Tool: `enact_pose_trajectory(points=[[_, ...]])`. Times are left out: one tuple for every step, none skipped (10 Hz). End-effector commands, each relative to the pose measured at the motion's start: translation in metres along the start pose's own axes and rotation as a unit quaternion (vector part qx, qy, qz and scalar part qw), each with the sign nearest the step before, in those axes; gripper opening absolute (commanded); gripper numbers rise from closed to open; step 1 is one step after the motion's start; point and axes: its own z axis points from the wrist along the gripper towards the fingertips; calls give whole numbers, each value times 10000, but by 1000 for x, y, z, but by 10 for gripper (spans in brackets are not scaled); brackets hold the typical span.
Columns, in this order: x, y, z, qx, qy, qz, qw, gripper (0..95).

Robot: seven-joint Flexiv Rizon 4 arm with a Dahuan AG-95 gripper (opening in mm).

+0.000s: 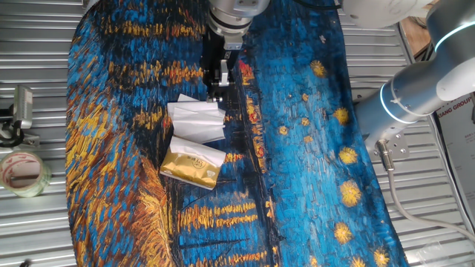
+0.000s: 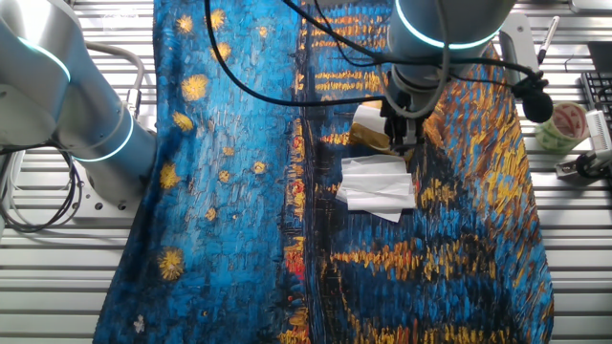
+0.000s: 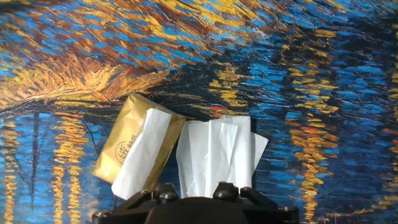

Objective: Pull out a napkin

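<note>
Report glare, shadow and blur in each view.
One fixed view: even light, the metal table shines in streaks, napkin sharp. The other fixed view: soft shadow under the gripper. Hand view: cloth and gold tissue pack crisp, gripper housing dark.

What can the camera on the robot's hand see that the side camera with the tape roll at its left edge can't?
Only the hand view shows the gold pack's printed face up close, with a flat white sheet sticking out of it, right beside the creased napkin.

Only the fixed view shows the claw from outside, hanging over the napkin's far edge, plus the arm, the tape roll and the metal table.

Both show the napkin, the pack and the painted cloth. The hand view shows the claw is partly open.
</note>
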Motion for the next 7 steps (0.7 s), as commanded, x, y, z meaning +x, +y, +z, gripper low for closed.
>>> enact_pose_trajectory(points=[[1,0,-1,2,18,-27,10000,380],[1,0,-1,-6,19,-34,10000,380],[1,0,-1,-16,19,-46,10000,380],[1,1,-1,-15,16,-42,10000,380],[1,1,-1,-19,14,-32,10000,380],[1,1,-1,-22,18,-24,10000,380],[1,1,-1,-21,21,-25,10000,380]])
